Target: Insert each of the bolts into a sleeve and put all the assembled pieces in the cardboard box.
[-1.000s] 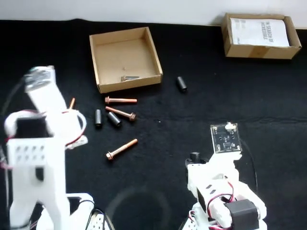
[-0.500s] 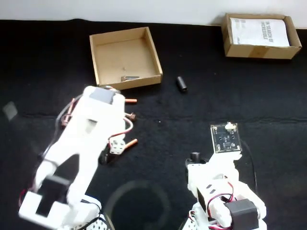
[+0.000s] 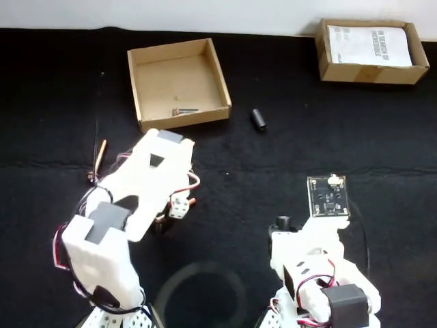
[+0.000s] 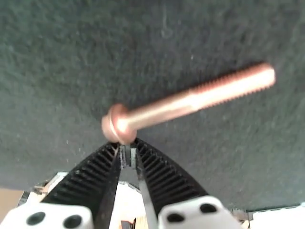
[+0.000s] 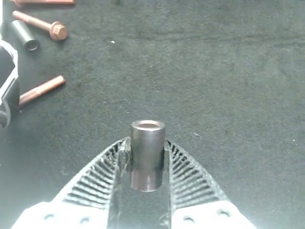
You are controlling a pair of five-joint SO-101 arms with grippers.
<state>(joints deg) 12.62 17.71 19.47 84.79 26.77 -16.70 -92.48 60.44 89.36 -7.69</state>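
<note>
**A:** How does the left arm [image 3: 136, 191] stand?

**B:** It stretches forward from its base at the near left edge and bends down over the black cloth worktop [image 3: 307, 137]. Its wrist is just in front of the open brown cardboard box [image 3: 181, 119]. The left claw [image 4: 126, 150] points down at the cloth.

**A:** And its jaws?

**B:** They are close together, with only a thin slit between them. The flanged head of a copper-coloured threaded bolt [image 4: 190, 98] sits right at the tips. That bolt lies flat on the cloth with its shank pointing away from the claw. I can't tell whether the tips actually nip the head.

**A:** The right arm [image 3: 321, 273]?

**B:** It is folded back low over its own base at the near right, well apart from the left one. The right claw [image 5: 147, 143] is clamped on a dark grey metal sleeve [image 5: 147, 162], held upright with its open bore facing up.

**A:** Where do the other parts lie?

**B:** A small slim metal piece [image 3: 184, 111] lies inside the box, near its front wall. A loose black sleeve [image 3: 258, 119] lies on the cloth just right of the box. A second copper bolt [image 3: 100, 154] lies left of the left arm. In the right wrist view a third bolt [image 5: 40, 24] and a short grey sleeve [image 5: 24, 34] lie side by side.

**A:** Anything else?

**B:** A smaller cardboard box holding a printed sheet [image 3: 369, 72] sits at the far right.
</note>
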